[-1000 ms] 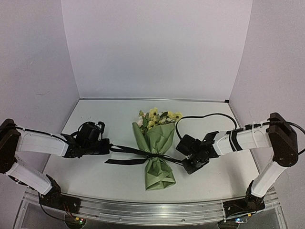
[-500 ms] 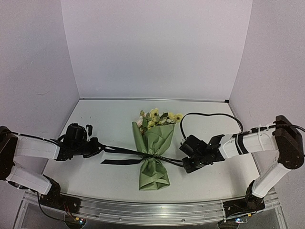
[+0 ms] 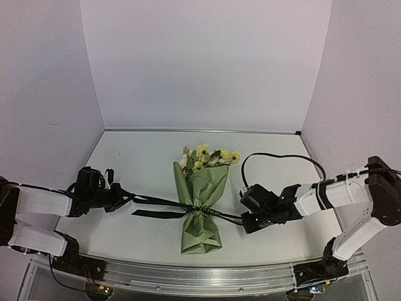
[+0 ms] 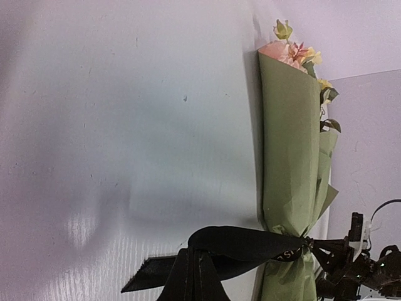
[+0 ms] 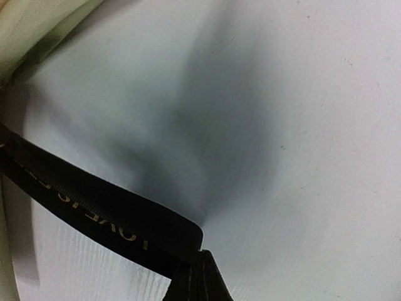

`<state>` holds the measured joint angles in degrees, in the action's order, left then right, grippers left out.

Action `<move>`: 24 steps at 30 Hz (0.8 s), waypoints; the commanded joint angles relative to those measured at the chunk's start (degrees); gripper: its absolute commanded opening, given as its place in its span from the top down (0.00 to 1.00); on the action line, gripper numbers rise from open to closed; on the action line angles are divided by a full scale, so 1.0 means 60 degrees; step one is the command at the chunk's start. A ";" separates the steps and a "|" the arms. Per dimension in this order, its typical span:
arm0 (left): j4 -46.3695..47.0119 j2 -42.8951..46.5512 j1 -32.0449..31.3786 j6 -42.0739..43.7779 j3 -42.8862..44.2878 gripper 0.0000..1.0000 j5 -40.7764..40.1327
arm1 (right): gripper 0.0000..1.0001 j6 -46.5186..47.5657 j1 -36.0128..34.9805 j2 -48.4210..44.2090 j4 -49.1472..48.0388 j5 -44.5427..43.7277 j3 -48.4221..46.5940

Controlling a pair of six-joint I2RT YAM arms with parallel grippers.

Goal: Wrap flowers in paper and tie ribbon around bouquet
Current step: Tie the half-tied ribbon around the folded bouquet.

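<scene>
Midway, bouquet [image 3: 203, 183] between left claw [image 3: 126, 198] and right claw [image 3: 244, 219], both clamped on ribbon [image 3: 156, 213].

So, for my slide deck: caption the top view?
Left arm and right arm hold the ribbon taut around the wrapped bouquet.

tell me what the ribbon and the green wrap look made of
Ribbon: looks like woven fabric, probably grosgrain or satin; black, low sheen, with fine ribbing along the edge and printed gold lettering.
Paper: thin matte olive wrapping paper, judging by its crisp fold lines and the stiff cone it holds.
</scene>
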<state>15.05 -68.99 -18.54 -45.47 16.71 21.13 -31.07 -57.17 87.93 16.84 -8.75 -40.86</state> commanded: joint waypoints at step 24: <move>-0.1435 0.0419 -0.1517 0.2046 0.2096 0.48 -0.0962 | 0.31 -0.1379 -0.0022 -0.1786 0.2095 0.0115 -0.0949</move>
<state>7.84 -67.02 -22.12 -35.80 25.28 17.52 -35.39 -57.65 78.43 28.82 -10.59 -42.61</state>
